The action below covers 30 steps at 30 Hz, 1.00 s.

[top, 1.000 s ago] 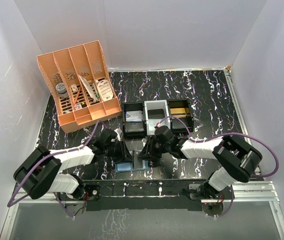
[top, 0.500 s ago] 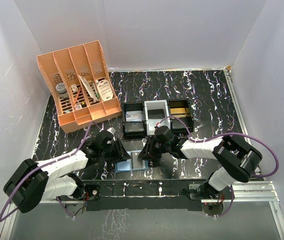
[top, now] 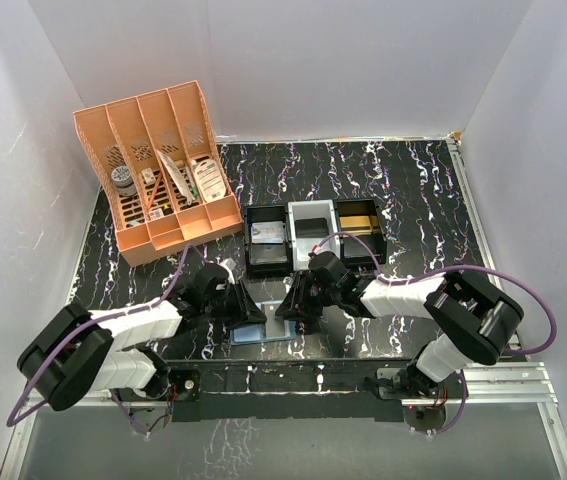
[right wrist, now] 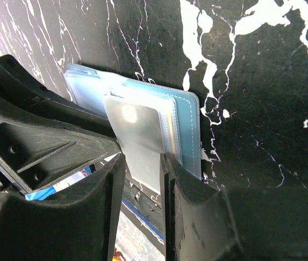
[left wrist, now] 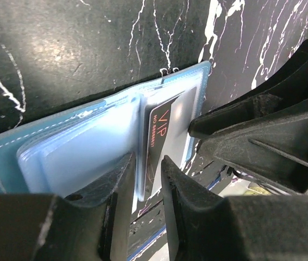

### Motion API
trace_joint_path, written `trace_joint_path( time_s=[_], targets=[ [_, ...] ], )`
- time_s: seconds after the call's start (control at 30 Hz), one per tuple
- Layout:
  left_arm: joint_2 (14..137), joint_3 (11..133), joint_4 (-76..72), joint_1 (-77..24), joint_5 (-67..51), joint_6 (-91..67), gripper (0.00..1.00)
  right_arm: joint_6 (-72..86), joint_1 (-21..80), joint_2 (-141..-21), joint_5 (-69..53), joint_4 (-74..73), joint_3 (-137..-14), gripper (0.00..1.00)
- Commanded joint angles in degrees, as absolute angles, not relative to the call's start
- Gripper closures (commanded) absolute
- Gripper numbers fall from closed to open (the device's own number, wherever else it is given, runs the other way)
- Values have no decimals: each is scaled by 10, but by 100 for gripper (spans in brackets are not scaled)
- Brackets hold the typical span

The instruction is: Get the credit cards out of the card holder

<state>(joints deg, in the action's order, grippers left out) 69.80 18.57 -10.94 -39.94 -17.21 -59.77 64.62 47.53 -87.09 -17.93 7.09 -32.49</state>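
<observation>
The holder (left wrist: pixel 61 157) lies open on the table (top: pixel 413 190) near its front edge, between the two arms, with its pale blue pockets up. Both claws are down on it, one from each side. The step in hand looks like the first pull. A black card (left wrist: pixel 162 136) marked VIP sits mostly inside a pocket in the half nearer the right claw (right wrist: pixel 143 160), and I see no card lying loose. The left claw (left wrist: pixel 147 163) has its jaws drawn near together, straddling the card's near end. I cannot tell whether they bite the card, only the pocket's lip, or nothing at all. The right claw stands part open over a clear leaf (right wrist: pixel 137 128) of the holder, with nothing pinched between its jaws. In the left wrist view its tip touches the pocket just beside the card (so I judge it serves as the anchor). Next, the left claw needs a sure grip on the card alone. It should then pull along the pocket's line toward the open mouth while the right claw pins the holder so it does not ride along. The risks are catching the soft leaf together with the card, or dragging the whole holder. Three trays (top: pixel 313 235) stand just beyond the claws; if the card is meant for one of them, nothing shows which.
</observation>
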Motion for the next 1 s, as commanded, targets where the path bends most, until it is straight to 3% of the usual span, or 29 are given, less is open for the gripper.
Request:
trace_joint_path(
  time_s=[0.0, 0.43, 0.97],
  targets=[
    [718, 176, -159, -402, -197, -607, 77, 637, 477, -877, -160, 50, -330, 69],
    [701, 150, -218, -401, -218, -622, 92, 638, 477, -878, -162, 54, -325, 69],
    [710, 154, -288, -401, -261, -615, 95, 637, 477, -883, -169, 58, -328, 69]
  ],
)
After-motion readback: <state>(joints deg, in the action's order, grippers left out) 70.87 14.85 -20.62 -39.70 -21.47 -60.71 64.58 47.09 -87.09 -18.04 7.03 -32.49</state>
